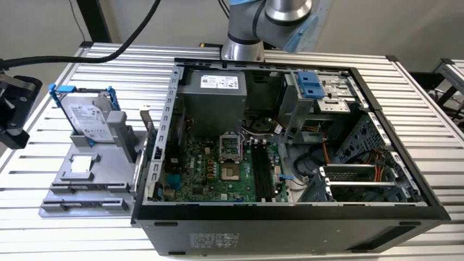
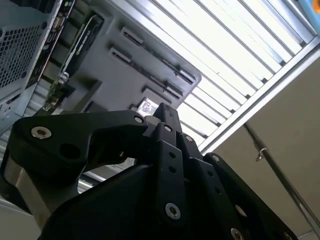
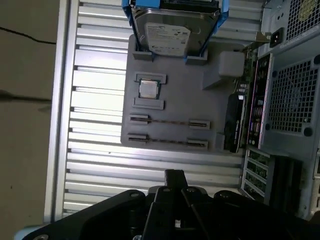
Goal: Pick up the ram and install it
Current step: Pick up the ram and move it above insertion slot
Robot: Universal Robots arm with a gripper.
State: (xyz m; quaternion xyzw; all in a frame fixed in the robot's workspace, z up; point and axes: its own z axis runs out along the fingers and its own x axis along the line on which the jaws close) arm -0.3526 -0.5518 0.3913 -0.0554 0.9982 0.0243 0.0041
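Two thin sticks stand on edge in holders on the grey fixture (image 3: 175, 105). They look like the ram (image 3: 169, 121), seen edge-on; its chips and label are hidden. In the second wrist view the same holders (image 2: 150, 75) lie beyond my fingertips. My gripper (image 3: 173, 176) hangs above the slatted table just off the fixture's edge nearest those sticks. Its fingers meet at one tip with nothing between them. In the exterior view the gripper (image 1: 13, 130) sits at the far left edge, left of the fixture (image 1: 80, 179). The black memory slots (image 1: 261, 171) on the motherboard hold nothing.
An open computer case (image 1: 290, 212) fills the middle of the slatted metal table (image 1: 435, 119). On the fixture a hard drive (image 3: 167, 32) stands in a blue caddy, with a processor (image 3: 147, 89) and a dark card (image 3: 232, 125) beside the case wall.
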